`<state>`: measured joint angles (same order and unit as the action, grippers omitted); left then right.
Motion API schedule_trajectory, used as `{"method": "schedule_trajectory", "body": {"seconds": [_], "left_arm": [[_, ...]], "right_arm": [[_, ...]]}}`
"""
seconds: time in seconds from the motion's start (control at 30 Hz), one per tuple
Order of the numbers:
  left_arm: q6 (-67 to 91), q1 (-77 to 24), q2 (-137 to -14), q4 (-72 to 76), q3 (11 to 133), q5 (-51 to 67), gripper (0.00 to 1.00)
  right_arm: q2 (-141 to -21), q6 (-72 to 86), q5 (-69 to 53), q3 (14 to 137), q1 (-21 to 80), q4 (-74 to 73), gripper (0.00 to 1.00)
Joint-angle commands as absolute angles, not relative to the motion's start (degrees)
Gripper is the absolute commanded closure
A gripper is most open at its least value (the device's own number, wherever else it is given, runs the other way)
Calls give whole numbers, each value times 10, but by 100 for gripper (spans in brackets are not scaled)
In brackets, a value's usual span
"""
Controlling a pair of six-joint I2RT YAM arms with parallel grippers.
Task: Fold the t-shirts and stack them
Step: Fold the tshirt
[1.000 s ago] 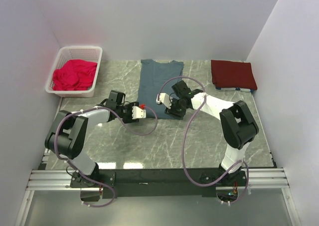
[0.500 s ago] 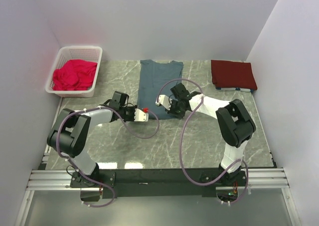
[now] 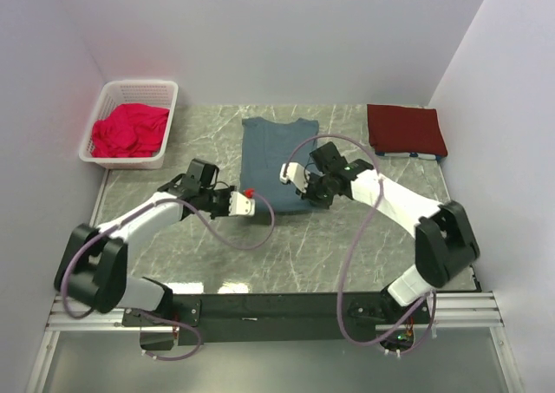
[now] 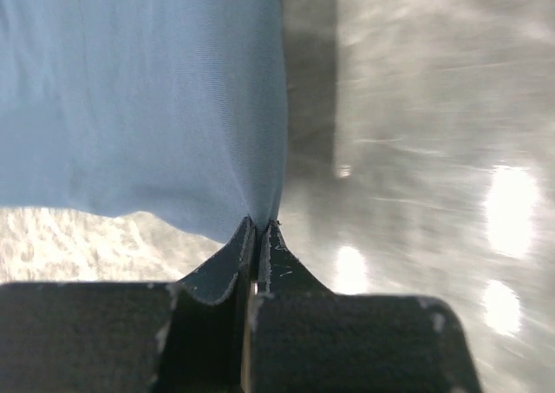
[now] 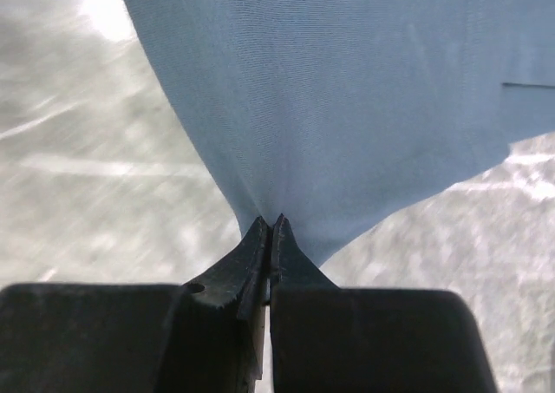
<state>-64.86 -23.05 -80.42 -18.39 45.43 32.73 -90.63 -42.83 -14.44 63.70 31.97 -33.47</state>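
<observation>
Pinching the blue-grey t-shirt (image 3: 276,154) at its near hem, the left hand (image 4: 258,228) and right hand (image 5: 271,224) are clenched on cloth stretching away ahead, above the counter (image 3: 347,237).

arms (image 3: 143,216): white-and-black | cables (image 3: 341,280): mauve loops | fingers (image 4: 217,271): black, tapered

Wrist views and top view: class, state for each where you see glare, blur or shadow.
Left wrist: glare spots at right on the blurred table, and a dark band, likely shadow, beside the shirt edge. Right wrist: shirt weave sharp, table soft, glare at upper left. Top view: evenly lit, the moving arms blurred at the elbows, with pale reflections near the table's near edge.
</observation>
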Motion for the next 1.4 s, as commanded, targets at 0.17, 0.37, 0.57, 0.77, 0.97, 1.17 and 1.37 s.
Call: {"method": "schedule_trajectory", "body": {"seconds": [0.17,0.37,0.57,0.77,0.97,1.17,1.37], "left_arm": [[-664,-274,-660,-500,481,406,99],[-588,-276,-635,-560,560,412,100],[-542,-218,-784,-495,716,400,99],[-496,-206,-954,-404,844,362,99],[-446,-205,-1087,-295,868,308,99],[-419,-213,-1124,-222,796,263,99],[-400,-231,-1061,-216,669,281,99]], "right_arm": [[-724,-454,-225,603,379,-588,100],[-706,-438,-255,645,371,-650,100],[-842,-533,-243,749,247,-647,100],[-990,-564,-231,857,186,-619,100],[-1135,-544,-216,949,171,-573,100],[-1221,-507,-192,971,177,-539,100],[-1186,-475,-207,856,214,-506,100]]}}
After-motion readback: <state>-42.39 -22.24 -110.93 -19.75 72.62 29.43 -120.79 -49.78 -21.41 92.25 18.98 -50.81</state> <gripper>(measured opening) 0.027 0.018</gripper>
